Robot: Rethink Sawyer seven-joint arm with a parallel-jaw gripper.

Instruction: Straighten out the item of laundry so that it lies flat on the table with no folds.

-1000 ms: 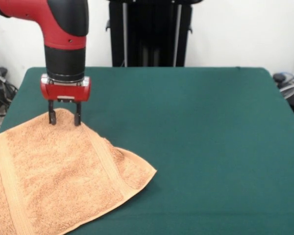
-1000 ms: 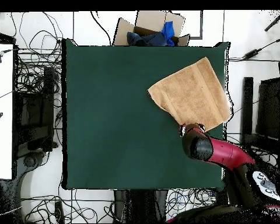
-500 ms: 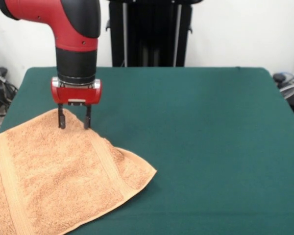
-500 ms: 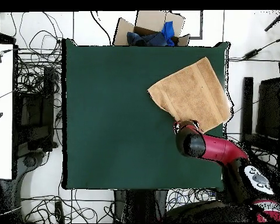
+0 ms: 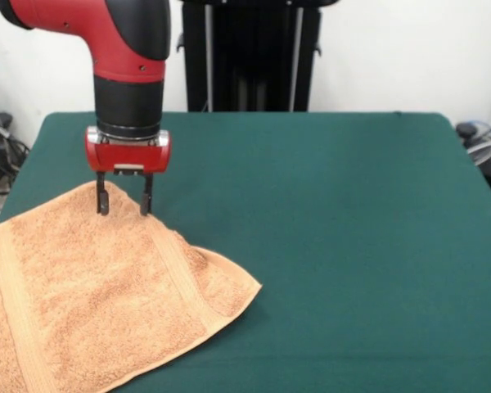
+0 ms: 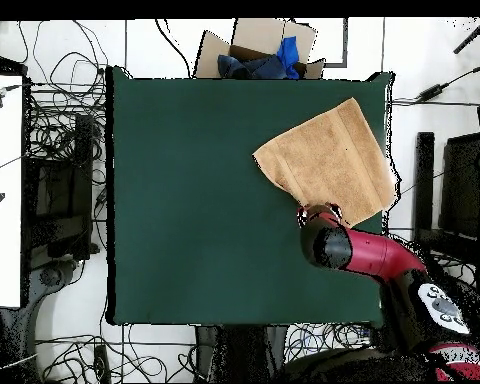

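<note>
The tan terry towel lies at the near left of the green table, spread but with a folded-under corner pointing right and a small ridge by its woven band. In the overhead view the towel lies at the table's upper right corner. My gripper hangs open just above the towel's far corner, its fingertips straddling the cloth edge and holding nothing. In the overhead view the arm's head hides the gripper at the towel's lower edge.
A cardboard box with blue cloth sits beyond the table's top edge in the overhead view. Cables and equipment surround the table. The robot's black pedestal stands behind the far edge. The towel's left side overhangs the table edge.
My gripper moved right along the towel's far corner and rose slightly one second ago; it has held still for the last half second. The towel has not moved.
</note>
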